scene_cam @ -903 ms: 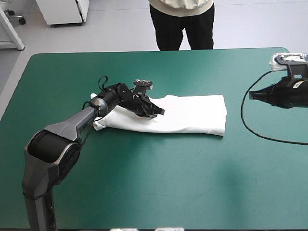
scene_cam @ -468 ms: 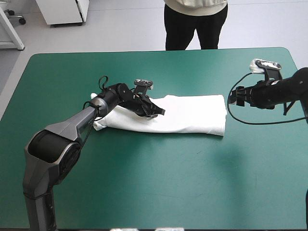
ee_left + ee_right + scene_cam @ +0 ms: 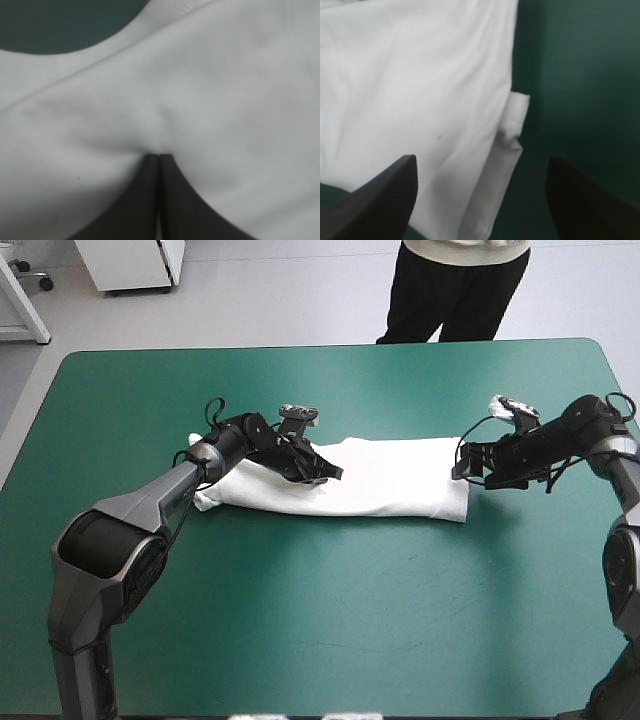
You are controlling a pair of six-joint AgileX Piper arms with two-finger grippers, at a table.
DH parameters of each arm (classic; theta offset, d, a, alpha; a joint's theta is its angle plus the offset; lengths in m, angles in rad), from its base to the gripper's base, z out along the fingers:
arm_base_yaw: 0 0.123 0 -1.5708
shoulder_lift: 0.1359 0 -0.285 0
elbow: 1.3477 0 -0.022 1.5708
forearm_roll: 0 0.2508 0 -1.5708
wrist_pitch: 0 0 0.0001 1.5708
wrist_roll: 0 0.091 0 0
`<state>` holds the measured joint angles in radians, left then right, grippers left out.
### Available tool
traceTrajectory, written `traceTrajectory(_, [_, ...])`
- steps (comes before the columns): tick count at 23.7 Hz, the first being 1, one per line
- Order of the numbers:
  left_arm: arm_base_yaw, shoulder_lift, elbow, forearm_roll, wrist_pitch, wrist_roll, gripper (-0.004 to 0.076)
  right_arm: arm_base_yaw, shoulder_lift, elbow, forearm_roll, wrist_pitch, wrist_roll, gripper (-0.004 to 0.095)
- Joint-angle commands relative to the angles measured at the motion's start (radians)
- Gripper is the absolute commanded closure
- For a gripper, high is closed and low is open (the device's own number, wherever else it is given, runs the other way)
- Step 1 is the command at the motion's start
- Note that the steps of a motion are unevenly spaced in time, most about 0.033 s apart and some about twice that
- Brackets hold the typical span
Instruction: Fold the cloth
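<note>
The white T-shirt point(image 3: 390, 480) lies folded into a long band across the middle of the teal-green cover point(image 3: 300, 620). My left gripper point(image 3: 335, 473) is shut, its tip pressed down on the band's left half; in the left wrist view the gripper point(image 3: 159, 156) dents the T-shirt point(image 3: 225, 75) at its point. My right gripper point(image 3: 462, 468) stands open at the band's right end. In the right wrist view its gripper point(image 3: 481, 159) straddles the folded edge of the T-shirt point(image 3: 420, 75), one finger over cloth, the other over cover point(image 3: 580, 75).
The band lies roughly parallel to the table's far edge. The widest stretch of cover lies between the shirt and the near edge. The right arm reaches in from the table's right edge.
The right arm has swung in from the table's right edge to the shirt's right end, and its fingers have opened. The left gripper and the shirt have stayed put.
</note>
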<state>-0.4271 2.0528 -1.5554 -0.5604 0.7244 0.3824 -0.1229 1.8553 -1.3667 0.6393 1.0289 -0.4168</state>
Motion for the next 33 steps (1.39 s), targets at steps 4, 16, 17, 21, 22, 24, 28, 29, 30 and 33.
traceTrajectory(4, [-0.012, -0.021, -0.007, 0.007, 0.011, 0.007, 0.0733, 0.048, 0.06, 0.011, 0.05, -0.003, -0.041, 0.0261])
traceTrajectory(16, [-0.01, -0.021, -0.007, 0.021, 0.005, 0.005, 0.0733, 0.074, 0.051, 0.017, 0.054, -0.061, -0.073, 0.0925])
traceTrajectory(17, [-0.01, -0.021, -0.007, 0.019, -0.001, 0.005, 0.0733, 0.076, 0.038, 0.017, 0.056, -0.06, -0.08, 0.0925])
traceTrajectory(21, [-0.01, -0.023, -0.007, 0.012, -0.031, 0.004, 0.0733, 0.078, -0.029, 0.007, 0.104, -0.06, -0.112, 0.0925])
traceTrajectory(22, [-0.01, -0.025, -0.007, 0.012, -0.033, 0.002, 0.0733, 0.078, -0.042, 0.003, 0.112, -0.063, -0.112, 0.0925])
traceTrajectory(24, [-0.01, -0.025, -0.007, 0.012, -0.042, 0.002, 0.0733, 0.078, -0.073, -0.017, 0.128, -0.058, -0.112, 0.0925])
traceTrajectory(28, [-0.008, -0.046, -0.012, 0.01, -0.075, -0.001, 0.0733, 0.098, -0.095, -0.083, 0.137, -0.011, -0.102, 0.0925])
traceTrajectory(29, [-0.004, -0.059, -0.022, 0.01, -0.077, -0.001, 0.0733, 0.111, -0.095, -0.106, 0.137, 0.004, -0.094, 0.0925])
traceTrajectory(30, [0.003, -0.077, -0.038, 0.01, -0.07, -0.001, 0.0733, 0.129, -0.095, -0.125, 0.134, 0.009, -0.085, 0.0924])
traceTrajectory(33, [0.037, -0.152, -0.098, 0.041, -0.031, -0.001, 0.0733, 0.19, -0.095, -0.188, 0.125, 0.009, -0.052, 0.0923])
